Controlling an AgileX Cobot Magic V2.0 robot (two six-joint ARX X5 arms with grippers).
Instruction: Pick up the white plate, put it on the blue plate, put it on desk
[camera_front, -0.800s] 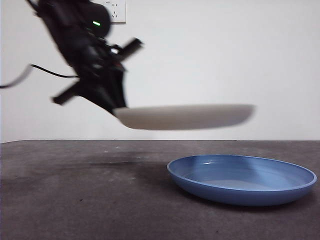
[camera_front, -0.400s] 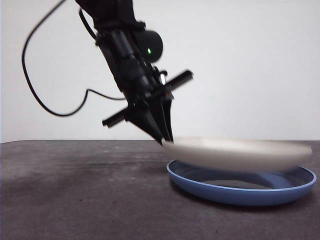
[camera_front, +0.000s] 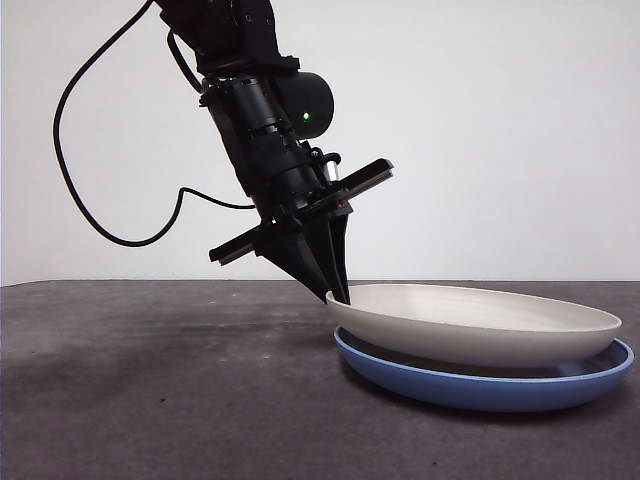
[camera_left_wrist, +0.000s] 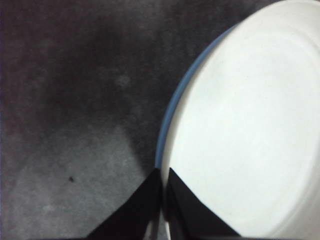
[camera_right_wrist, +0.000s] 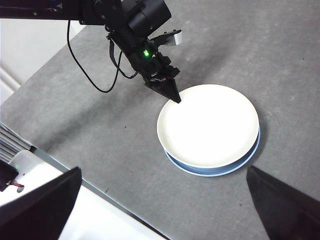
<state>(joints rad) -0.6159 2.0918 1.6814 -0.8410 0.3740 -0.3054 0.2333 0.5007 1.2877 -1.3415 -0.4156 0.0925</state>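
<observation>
The white plate (camera_front: 480, 325) rests tilted in the blue plate (camera_front: 480, 390) at the right of the desk (camera_front: 150, 380); its gripped edge is a little higher. My left gripper (camera_front: 338, 296) comes down from the upper left and is shut on that plate's near-left rim. The left wrist view shows its jaws (camera_left_wrist: 162, 172) pinched on the white plate (camera_left_wrist: 250, 125), with a thin arc of blue plate (camera_left_wrist: 172, 107) beside it. My right gripper (camera_right_wrist: 163, 170) is open and empty, high above both plates (camera_right_wrist: 207, 125), and also sees the left gripper (camera_right_wrist: 177, 99).
The left arm's black cable (camera_front: 100, 225) hangs in a loop above the desk. In the right wrist view the desk's edge (camera_right_wrist: 75, 172) runs diagonally, with a white surface beyond it. Bare desk (camera_right_wrist: 300, 60) lies around the plates.
The left gripper has carried the white plate to the right and down, from the air above the desk onto the blue plate, and still grips its rim.
</observation>
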